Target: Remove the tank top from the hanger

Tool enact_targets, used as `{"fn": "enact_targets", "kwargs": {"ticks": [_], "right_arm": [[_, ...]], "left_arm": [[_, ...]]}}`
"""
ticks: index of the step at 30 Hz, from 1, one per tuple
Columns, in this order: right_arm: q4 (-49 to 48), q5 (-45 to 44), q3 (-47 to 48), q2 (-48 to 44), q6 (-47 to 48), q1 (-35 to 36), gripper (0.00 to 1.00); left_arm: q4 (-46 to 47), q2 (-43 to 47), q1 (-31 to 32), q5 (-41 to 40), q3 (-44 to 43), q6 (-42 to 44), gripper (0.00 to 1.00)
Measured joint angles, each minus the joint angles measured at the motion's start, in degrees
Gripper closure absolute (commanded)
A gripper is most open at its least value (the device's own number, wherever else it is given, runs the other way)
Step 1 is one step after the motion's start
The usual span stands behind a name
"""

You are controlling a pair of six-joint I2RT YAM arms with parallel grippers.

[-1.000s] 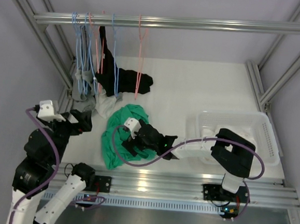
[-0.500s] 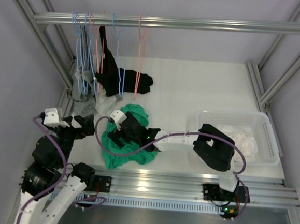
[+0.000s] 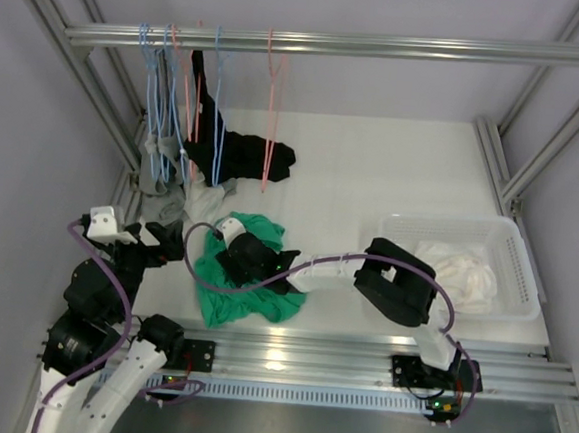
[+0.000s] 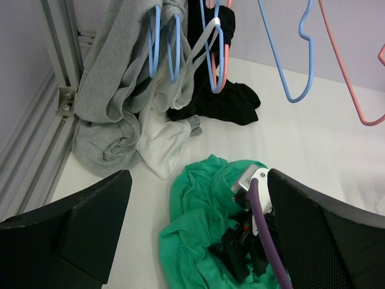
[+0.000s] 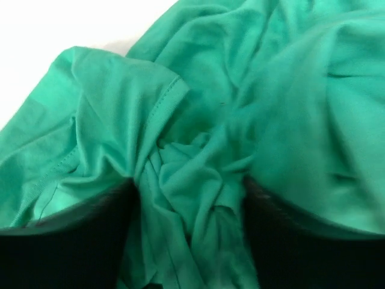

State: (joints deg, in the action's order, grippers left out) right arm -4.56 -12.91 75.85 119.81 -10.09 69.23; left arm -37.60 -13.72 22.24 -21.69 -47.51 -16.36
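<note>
Seeing the green tank top (image 3: 230,310) heaped loose on the table (image 3: 393,175), near-left. Got the right gripper (image 5: 189,235) tilted down on it, jaws apart, cloth bunched between. Also the left gripper (image 3: 159,238), spread and empty, just left of the heap.

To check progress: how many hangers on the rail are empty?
2: a blue hanger and a pink hanger beside it, right of the clothed hangers. Others may hide among them.
</note>
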Motion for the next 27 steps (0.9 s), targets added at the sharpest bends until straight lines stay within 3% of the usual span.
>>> {"fn": "enact_targets", "kwargs": {"ticks": [1,3,9,16,21,27], "right_arm": [[-0.2,0.1,0.1,0.2,-0.4,0.0,0.76],[-0.6,0.1,-0.1,0.4,-1.7,0.0,1.00],[-2.9,-0.8,-9.1,-5.8,-5.5,1.1,1.00],[3.5,-2.3,-28.5,-30.9,-8.9,5.7,1.00],[5.7,-8.1,-30.9,-47.4,-8.9,5.5,1.00],[10.8,-14.8,-30.6,-56.9,-6.7,5.0,1.00]], "left_arm": [[0.0,-0.1,0.0,0.0,0.0,0.0,0.01],[0.0,-0.1,0.0,0.0,0.0,0.0,0.01],[0.1,0.0,0.0,0.0,0.0,0.0,0.01],[0.4,-1.0,0.0,0.0,0.0,0.0,0.01],[0.4,-2.6,0.0,-0.2,0.0,0.0,0.01],[0.4,-2.7,0.0,-0.3,0.0,0.0,0.01]]}}
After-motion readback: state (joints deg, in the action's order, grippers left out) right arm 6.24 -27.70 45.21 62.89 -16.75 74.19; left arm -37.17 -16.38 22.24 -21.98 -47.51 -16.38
